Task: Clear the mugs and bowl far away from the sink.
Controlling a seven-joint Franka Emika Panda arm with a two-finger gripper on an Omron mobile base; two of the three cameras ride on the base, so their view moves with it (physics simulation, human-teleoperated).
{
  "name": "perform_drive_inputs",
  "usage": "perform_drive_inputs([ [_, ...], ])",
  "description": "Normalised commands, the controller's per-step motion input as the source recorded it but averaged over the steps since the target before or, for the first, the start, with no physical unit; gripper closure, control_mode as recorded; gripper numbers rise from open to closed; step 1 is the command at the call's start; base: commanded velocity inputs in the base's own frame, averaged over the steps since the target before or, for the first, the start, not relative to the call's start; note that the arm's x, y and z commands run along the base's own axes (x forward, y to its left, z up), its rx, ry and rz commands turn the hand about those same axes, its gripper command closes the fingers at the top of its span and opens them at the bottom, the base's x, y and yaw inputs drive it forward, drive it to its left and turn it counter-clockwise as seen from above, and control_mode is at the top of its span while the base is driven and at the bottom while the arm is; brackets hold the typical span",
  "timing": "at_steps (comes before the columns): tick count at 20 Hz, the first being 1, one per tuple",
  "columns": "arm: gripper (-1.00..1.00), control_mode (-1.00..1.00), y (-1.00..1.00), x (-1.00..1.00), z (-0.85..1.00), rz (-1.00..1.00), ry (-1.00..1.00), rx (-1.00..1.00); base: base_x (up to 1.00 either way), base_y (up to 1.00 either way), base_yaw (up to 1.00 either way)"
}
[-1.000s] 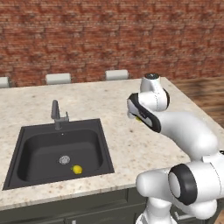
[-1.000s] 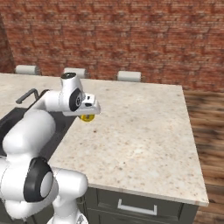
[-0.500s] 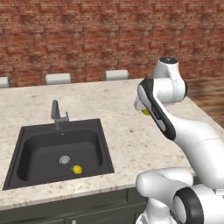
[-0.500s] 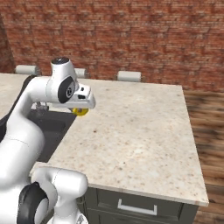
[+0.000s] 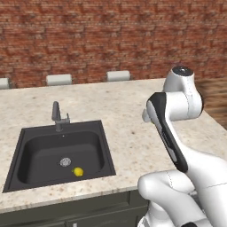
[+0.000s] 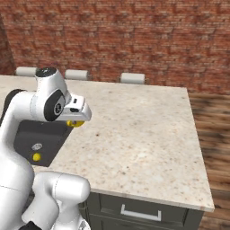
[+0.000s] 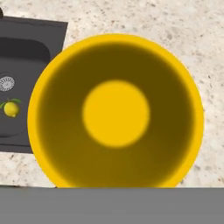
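The end effector is pinched on the rim of the yellow bowl, which hangs directly under it, lifted clear of the desk. From the hand view the bowl's open mouth faces straight up at the camera, its round base centred, so it looks to be hanging level. No handle can be made out.

Just below and to one side of the end effector lies the near corner of the sink, with a small lemon beside the silver drain and the grey faucet at the back edge.

Carrying the bowl well probably means keeping it level and high enough to clear the desk, and swinging away from the basin toward the bare stone further off, near the brick wall, before lowering it.
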Motion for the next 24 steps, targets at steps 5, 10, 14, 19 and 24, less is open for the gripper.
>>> perform_drive_inputs([
  [5,1.0,-1.0,0.0,-0.06,0.25,0.0,-0.01,0.01,0.0,0.0,0.0],
  [10,1.0,-1.0,-0.02,0.0,0.26,-0.02,0.0,0.01,0.0,0.0,0.0],
  [14,1.0,1.0,-0.01,-0.01,0.13,-0.1,0.0,0.0,-0.08,-0.15,-0.07],
  [19,1.0,1.0,0.0,0.0,0.0,0.0,0.0,0.0,-0.48,-0.53,-0.64],
  [24,1.0,1.0,0.0,0.0,0.0,0.0,0.0,0.0,-0.07,-0.01,-0.94],
])
